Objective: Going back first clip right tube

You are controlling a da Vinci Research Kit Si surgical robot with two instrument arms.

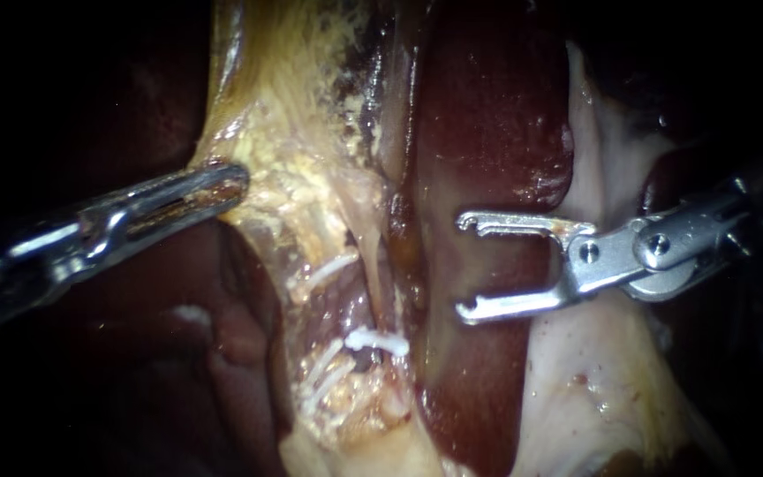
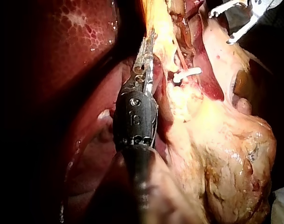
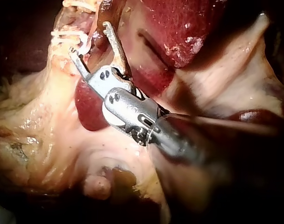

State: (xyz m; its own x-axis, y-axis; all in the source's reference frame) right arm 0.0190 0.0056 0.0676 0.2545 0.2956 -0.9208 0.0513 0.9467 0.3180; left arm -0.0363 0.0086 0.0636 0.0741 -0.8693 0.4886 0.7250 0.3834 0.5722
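A white clip (image 1: 378,342) sits across a thin tube (image 1: 357,305) in the yellow, stringy tissue (image 1: 311,190) at the middle of the endoscope view. To the right of it, over the dark red liver (image 1: 487,132), my right instrument (image 1: 467,265) has its jaws wide open with nothing between them. My left instrument (image 1: 219,183) comes in from the left, its jaws shut on the edge of the yellow tissue. In the left wrist view the left instrument (image 2: 145,52) holds that yellow strand, with the clip (image 2: 187,74) beside it. In the right wrist view the right instrument (image 3: 94,46) stands open just short of the white clip (image 3: 63,35).
Pale, glistening tissue (image 1: 593,380) lies under and below my right instrument. Further white clips sit across the tissue to the left of the clip. Dark red liver (image 2: 76,42) lies beside the left instrument's shaft. A yellow, lumpy mass (image 2: 230,158) fills that view's other side.
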